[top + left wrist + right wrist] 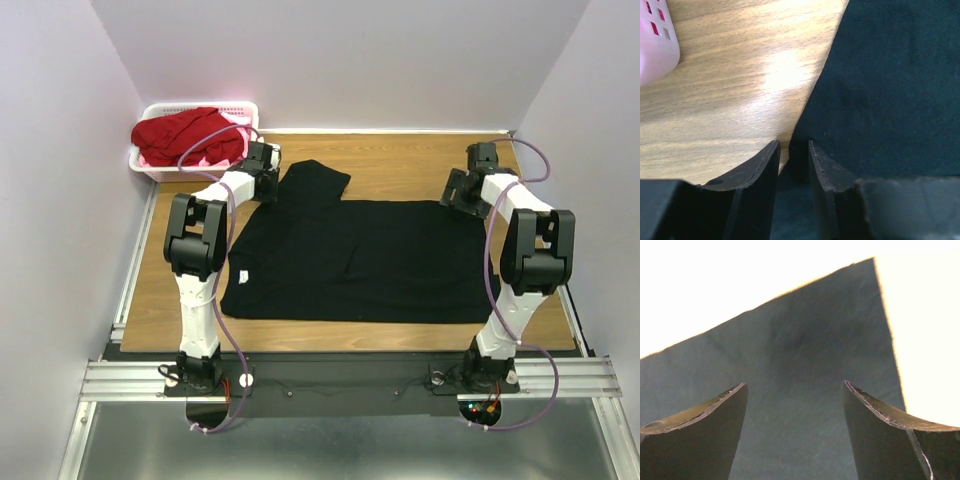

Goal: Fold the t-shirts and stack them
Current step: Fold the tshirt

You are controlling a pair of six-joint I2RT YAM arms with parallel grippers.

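Your left claw [793,144], narrowly parted, straddles the edge of the large black cloth t-shirt [350,250], while your right claw [794,384] gapes released over its corner.

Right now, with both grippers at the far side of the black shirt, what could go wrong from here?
1. The left gripper straddles only the very edge of the black t-shirt, fingers narrowly apart. Such a thin pinch could slip out on lifting.
2. The right gripper is wide open over the shirt's corner, holding nothing. If the left side lifts first, the cloth would probably drag and bunch unevenly.
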